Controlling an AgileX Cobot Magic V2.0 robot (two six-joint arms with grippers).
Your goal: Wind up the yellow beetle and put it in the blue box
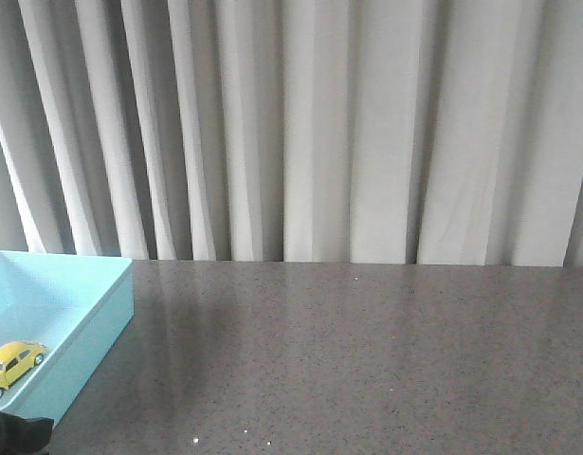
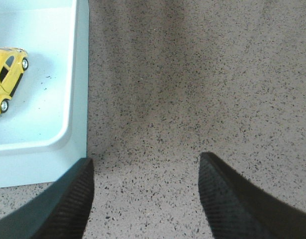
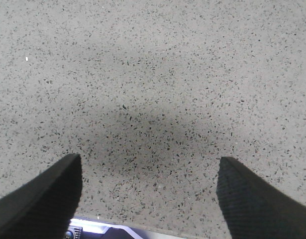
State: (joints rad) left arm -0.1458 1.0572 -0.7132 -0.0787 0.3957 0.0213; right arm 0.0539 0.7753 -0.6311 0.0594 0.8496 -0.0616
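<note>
The yellow beetle (image 1: 12, 364) rests on its wheels inside the blue box (image 1: 92, 318) at the table's front left. In the left wrist view the yellow beetle (image 2: 7, 78) lies on the floor of the blue box (image 2: 78, 94), close to one wall. My left gripper (image 2: 145, 167) hovers open over bare table just outside that box, nothing between its fingers. Only a dark bit of that arm (image 1: 16, 434) shows in the front view. My right gripper (image 3: 149, 167) is open over bare speckled table, holding nothing.
Grey speckled tabletop (image 1: 367, 360) stretches to the right of the box. Pale curtains (image 1: 300, 123) hang along the table's far edge. The table's near metal edge (image 3: 118, 230) shows under my right gripper.
</note>
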